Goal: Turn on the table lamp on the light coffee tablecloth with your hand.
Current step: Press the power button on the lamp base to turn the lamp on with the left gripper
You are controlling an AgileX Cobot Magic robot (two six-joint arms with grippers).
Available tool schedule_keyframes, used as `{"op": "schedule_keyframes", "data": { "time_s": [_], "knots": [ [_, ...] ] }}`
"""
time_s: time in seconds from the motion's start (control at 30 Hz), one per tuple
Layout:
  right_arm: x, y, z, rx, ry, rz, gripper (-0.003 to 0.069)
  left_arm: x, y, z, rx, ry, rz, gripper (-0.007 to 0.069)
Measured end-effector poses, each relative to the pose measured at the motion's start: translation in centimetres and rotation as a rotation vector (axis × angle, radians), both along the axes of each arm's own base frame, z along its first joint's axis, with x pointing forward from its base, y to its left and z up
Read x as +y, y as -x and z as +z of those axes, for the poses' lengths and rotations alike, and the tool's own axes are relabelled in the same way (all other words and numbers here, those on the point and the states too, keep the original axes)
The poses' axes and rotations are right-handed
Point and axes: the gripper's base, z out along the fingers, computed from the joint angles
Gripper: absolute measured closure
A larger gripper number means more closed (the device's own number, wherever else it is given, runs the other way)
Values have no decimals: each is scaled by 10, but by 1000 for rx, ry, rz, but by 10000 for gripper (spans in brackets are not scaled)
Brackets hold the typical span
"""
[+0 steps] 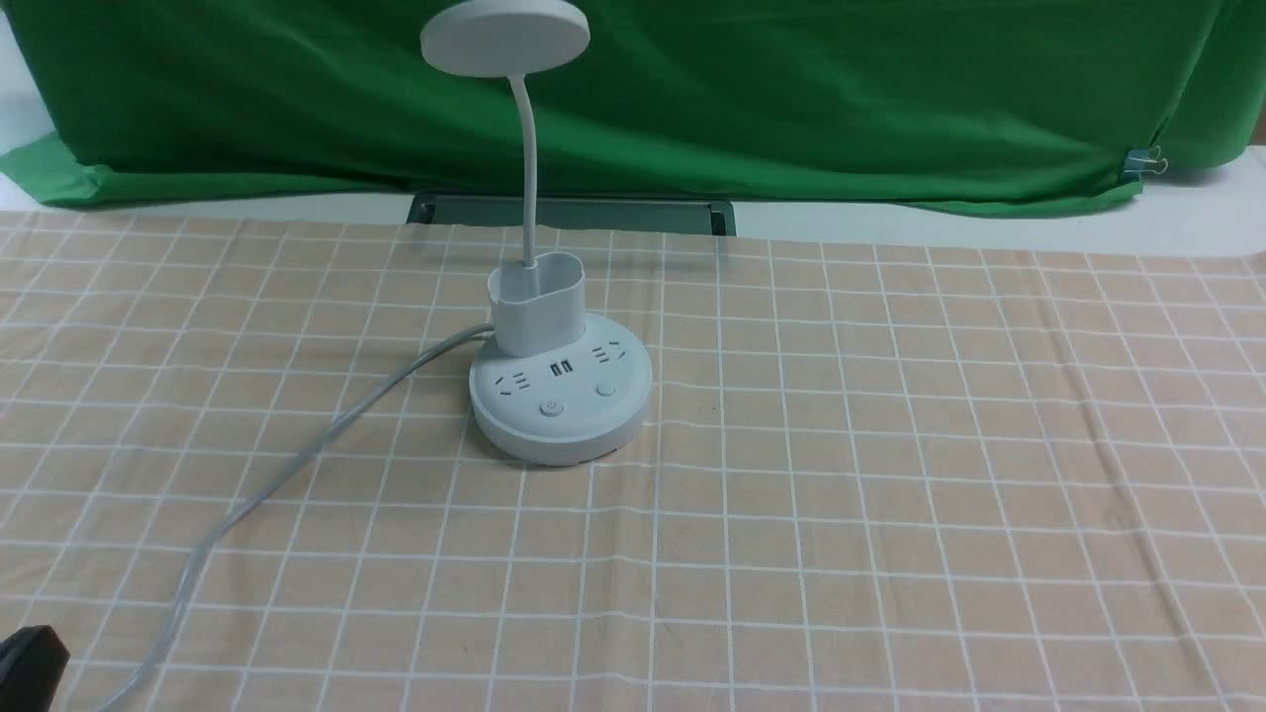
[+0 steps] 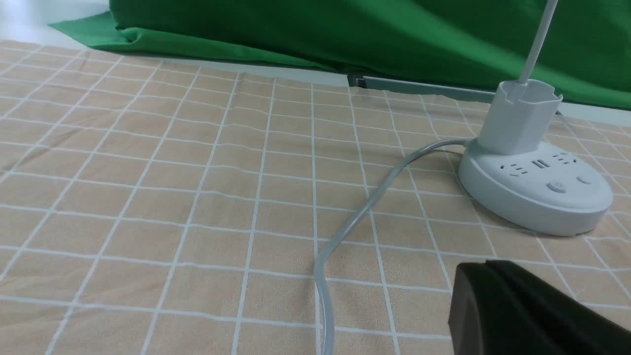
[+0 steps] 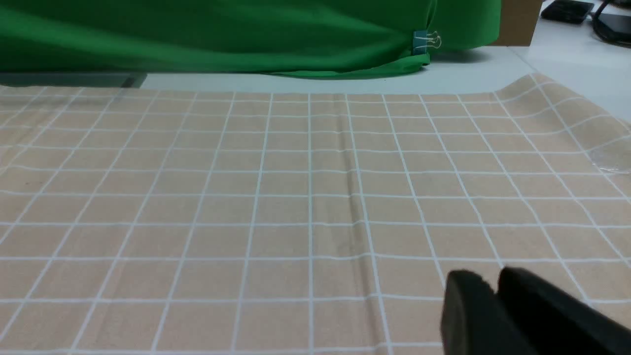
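- The left tool is a black two-fingered tip, low over the light coffee tablecloth. Its fingers are pressed together, with only a thin seam between them, and they pinch nothing.
- The right tool is also black and sits low over the same cloth. Its fingers are part open, with a small gap between their rounded tips, and they hold nothing.
- The table lamp stands upright on the tablecloth. It is ahead of the left tool, off toward the right tool's side, and well apart from both tools.
- The lamp's round white base faces the left tool and carries sockets and two round buttons.
- An oval cup rises from the back of the base. From it a thin neck curves up to a flat disc head, which looks unlit.
- A grey cord leaves the base and trails back across the cloth. It passes near the left tool without touching it.
- Beyond the lamp, farther from both tools, a strip of pale surface shows past the cloth's edge.
- A green cloth hangs behind that strip, with a binder clip at its corner.
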Motion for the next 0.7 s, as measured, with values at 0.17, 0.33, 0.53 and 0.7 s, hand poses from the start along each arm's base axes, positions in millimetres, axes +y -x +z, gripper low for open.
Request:
{"op": "schedule_keyframes", "data": {
  "time_s": [0.17, 0.33, 0.53, 0.7],
  "knots": [
    [0, 0, 0, 0, 0, 0, 510, 0, 0, 0, 0, 0, 0, 623],
    [0, 0, 0, 0, 0, 0, 499, 0, 0, 0, 0, 0, 0, 623],
    [0, 0, 0, 0, 0, 0, 488, 0, 0, 0, 0, 0, 0, 623],
    [0, 0, 0, 0, 0, 0, 477, 0, 0, 0, 0, 0, 0, 623]
  ]
}}
